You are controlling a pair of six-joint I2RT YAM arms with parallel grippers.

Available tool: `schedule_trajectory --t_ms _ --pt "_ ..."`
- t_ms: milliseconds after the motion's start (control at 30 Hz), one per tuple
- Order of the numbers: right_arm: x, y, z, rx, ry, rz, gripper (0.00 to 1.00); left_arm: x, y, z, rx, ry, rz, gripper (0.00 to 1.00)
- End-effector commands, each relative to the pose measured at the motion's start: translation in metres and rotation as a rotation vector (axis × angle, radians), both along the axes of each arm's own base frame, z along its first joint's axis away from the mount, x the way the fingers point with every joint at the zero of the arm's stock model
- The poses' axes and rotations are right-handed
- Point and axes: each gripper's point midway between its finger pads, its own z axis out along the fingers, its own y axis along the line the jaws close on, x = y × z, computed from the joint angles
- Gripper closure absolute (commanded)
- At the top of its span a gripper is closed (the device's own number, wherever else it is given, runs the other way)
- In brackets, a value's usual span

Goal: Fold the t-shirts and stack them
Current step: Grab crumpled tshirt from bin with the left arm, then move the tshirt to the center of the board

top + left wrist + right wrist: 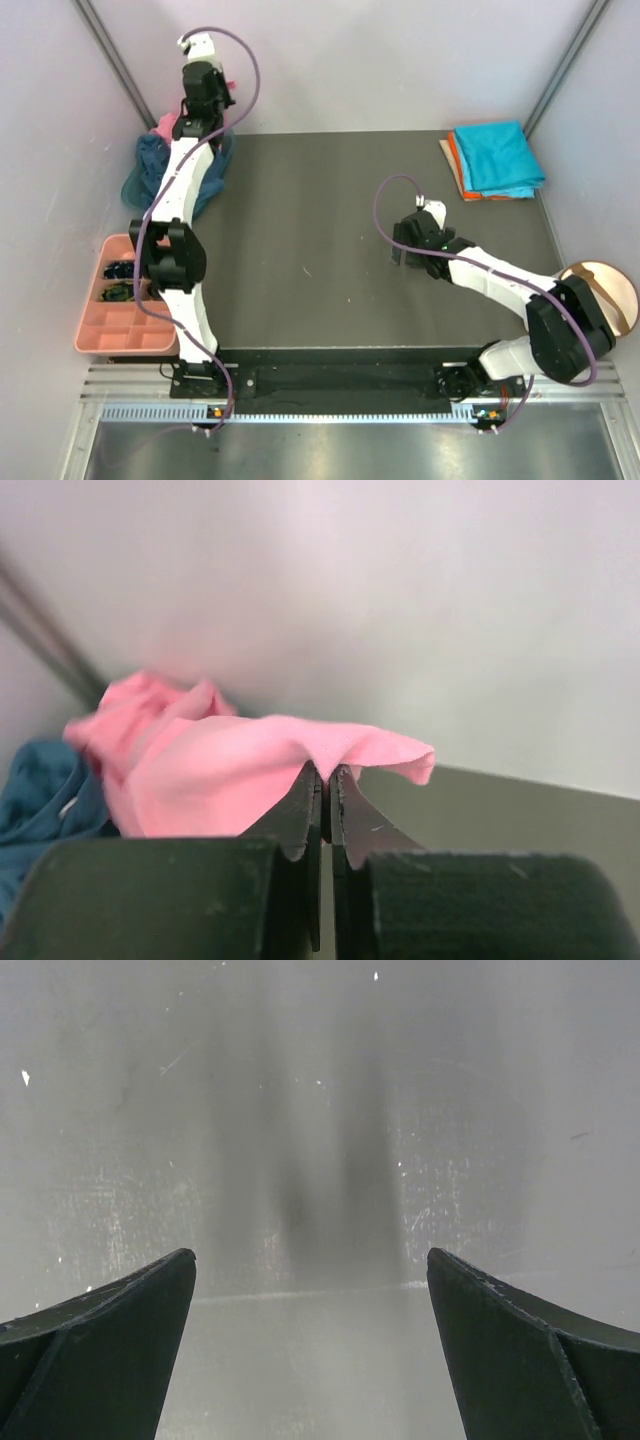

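Top view: my left gripper (210,98) hung over the heap, the pink shirt (163,125) just beneath it. The turquoise shirt (497,155) lay folded on the orange one (457,162), well beyond the right gripper (403,255).

Left wrist: the jaws were pinched shut on the pink shirt's edge, with the blue shirt (35,790) to their left.

Right wrist: the jaws gaped over bare mat (300,1110).

I judged this the pick-up. The next move called for lifting the shirt clear and spreading it on the mat.

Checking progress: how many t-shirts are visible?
5: turquoise shirt on orange shirt on beige shirt, folded far right; pink shirt in the left gripper; blue shirt heaped far left. More may hide.
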Motion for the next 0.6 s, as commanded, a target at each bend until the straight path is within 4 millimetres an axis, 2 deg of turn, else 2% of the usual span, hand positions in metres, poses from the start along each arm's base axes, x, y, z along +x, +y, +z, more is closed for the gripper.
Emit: schedule_trajectory --t_ms 0,100,200,300,433,467,500,533,567 --pt "0.004 0.008 0.019 0.061 -0.066 0.013 0.01 -0.047 -0.029 0.137 0.011 -0.279 -0.049 1.00" --pt "0.002 0.008 0.020 0.073 -0.073 0.015 0.01 -0.072 -0.045 0.178 0.001 -0.356 -0.093 1.00" --pt "0.000 0.008 0.021 0.082 -0.078 0.014 0.01 -0.097 -0.058 0.208 -0.027 -0.410 -0.152 1.00" --pt "-0.001 0.007 0.022 0.085 -0.081 0.005 0.01 -0.120 -0.074 0.227 -0.052 -0.444 -0.221 1.00" --pt "0.000 0.006 0.025 0.092 -0.094 -0.001 0.01 -0.146 -0.114 0.249 -0.071 -0.477 -0.350 1.00" --pt "0.000 0.006 0.026 0.091 -0.098 -0.002 0.01 -0.156 -0.120 0.266 -0.071 -0.508 -0.372 1.00" --pt "0.000 0.006 0.027 0.094 -0.098 -0.003 0.01 -0.161 -0.136 0.270 -0.072 -0.513 -0.420 1.00" --pt "0.000 0.006 0.027 0.096 -0.100 -0.006 0.01 -0.166 -0.143 0.274 -0.065 -0.510 -0.442 1.00" --pt "0.000 0.006 0.028 0.098 -0.101 -0.006 0.01 -0.174 -0.147 0.287 -0.068 -0.541 -0.461 1.00"
